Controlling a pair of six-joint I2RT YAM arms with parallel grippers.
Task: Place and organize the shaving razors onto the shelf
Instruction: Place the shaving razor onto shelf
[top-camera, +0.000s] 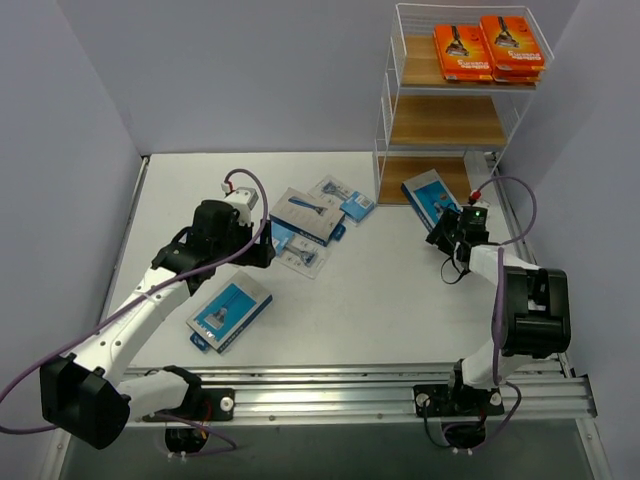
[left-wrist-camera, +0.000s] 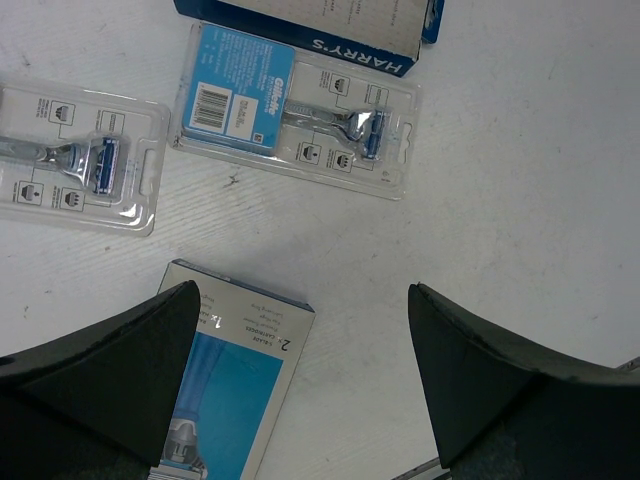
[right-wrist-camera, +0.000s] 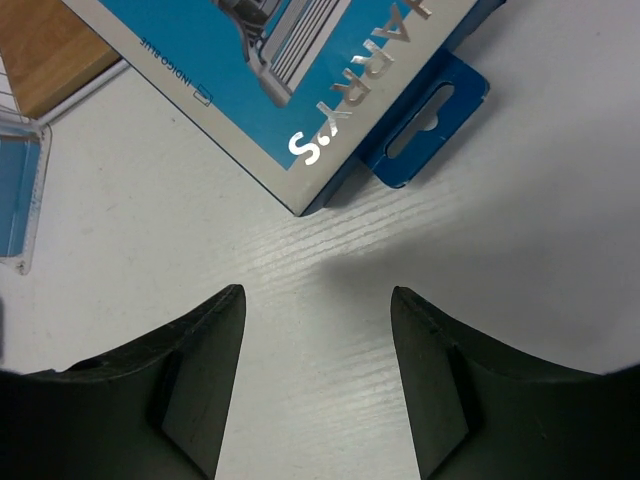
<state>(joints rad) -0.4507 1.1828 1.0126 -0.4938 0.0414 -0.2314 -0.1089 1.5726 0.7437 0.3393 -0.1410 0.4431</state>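
Note:
The shelf stands at the back right, with two stacks of orange razor boxes on its top tier. A blue-and-grey razor box lies on the table at the front of the bottom tier. My right gripper is just short of it, open and empty; in the right wrist view this box lies beyond the open gripper. My left gripper is open beside a cluster of packs. In the left wrist view, the open gripper has another blue box by its left finger and two blister packs ahead.
A blue-grey box and a blister pack lie mid-table, and one more box sits near the left arm. A clear pack rests by the shelf's bottom wooden tier. Walls close in on both sides.

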